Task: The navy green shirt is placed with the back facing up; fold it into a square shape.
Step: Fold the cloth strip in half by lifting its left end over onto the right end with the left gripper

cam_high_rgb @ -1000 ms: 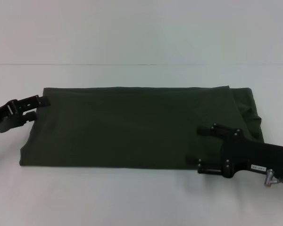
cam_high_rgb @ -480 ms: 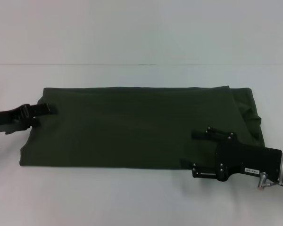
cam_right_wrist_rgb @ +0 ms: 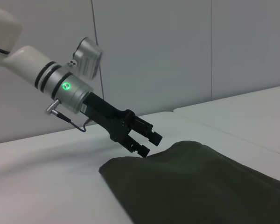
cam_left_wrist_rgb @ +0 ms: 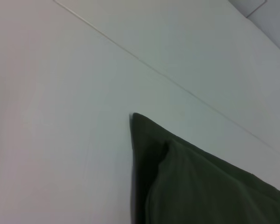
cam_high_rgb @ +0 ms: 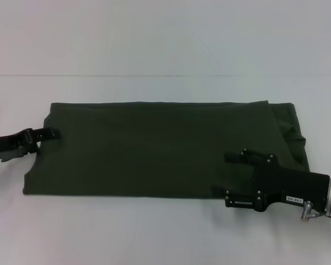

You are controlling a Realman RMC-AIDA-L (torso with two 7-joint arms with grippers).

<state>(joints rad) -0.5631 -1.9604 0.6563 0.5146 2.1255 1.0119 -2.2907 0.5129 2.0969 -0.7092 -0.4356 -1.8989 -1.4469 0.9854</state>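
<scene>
The navy green shirt (cam_high_rgb: pixel 160 146) lies flat on the pale, smooth surface (cam_high_rgb: pixel 154 232), folded into a long horizontal band with straight far and near edges. Its cloth is soft and matte, plain on top, with a few creases and a bunched fold at the end on the robot's right. Nothing else lies near it; a thin seam line (cam_high_rgb: pixel 154 75) crosses the surface beyond the shirt's far edge.

The left pincer (cam_high_rgb: pixel 47 138) reaches in low from the left and sits at the shirt's left end, near the far corner. Seen from the right wrist view, its black fingers (cam_right_wrist_rgb: pixel 149 140) are spread wide, tips at the cloth's edge, with nothing pinched between them. The left wrist view shows the shirt's pointed corner (cam_left_wrist_rgb: pixel 137 122) on bare surface.

The right pincer (cam_high_rgb: pixel 222 174) hovers over the shirt's near right part, its jaws spread wide and holding nothing.
</scene>
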